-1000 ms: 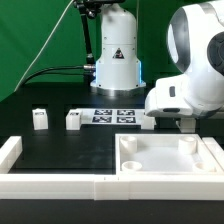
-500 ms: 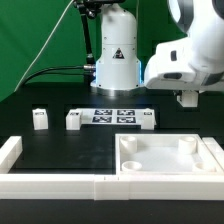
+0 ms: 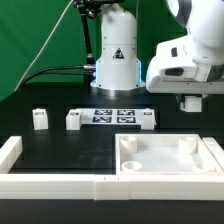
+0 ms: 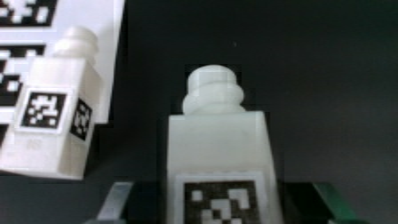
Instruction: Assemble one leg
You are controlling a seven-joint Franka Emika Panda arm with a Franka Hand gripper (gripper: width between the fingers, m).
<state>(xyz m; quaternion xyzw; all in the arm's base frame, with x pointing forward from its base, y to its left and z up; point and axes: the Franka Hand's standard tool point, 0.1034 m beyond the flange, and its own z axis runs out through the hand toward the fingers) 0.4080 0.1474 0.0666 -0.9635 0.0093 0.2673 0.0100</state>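
Note:
My gripper (image 3: 190, 103) hangs above the table at the exterior view's right, behind the far edge of the big white panel (image 3: 140, 160). In the wrist view my gripper (image 4: 222, 202) is shut on one leg (image 4: 217, 140), a small white post with a knob on its end and a tag on its face, held between both fingers (image 4: 125, 203). In the exterior view the held leg shows as a small white block below the gripper. A second leg (image 4: 54, 100) lies flat beside it on the table, and it also shows in the exterior view (image 3: 147, 120). Two more legs (image 3: 74, 120) (image 3: 40, 118) lie flat further left.
The marker board (image 3: 112, 116) lies between the legs, in front of the robot base (image 3: 115, 60). Long white border rails run along the front (image 3: 60, 186) and the left (image 3: 10, 150) of the table.
My gripper has risen from table height to well above the table, mostly in the first half second. The three lying legs and the panel have not moved.

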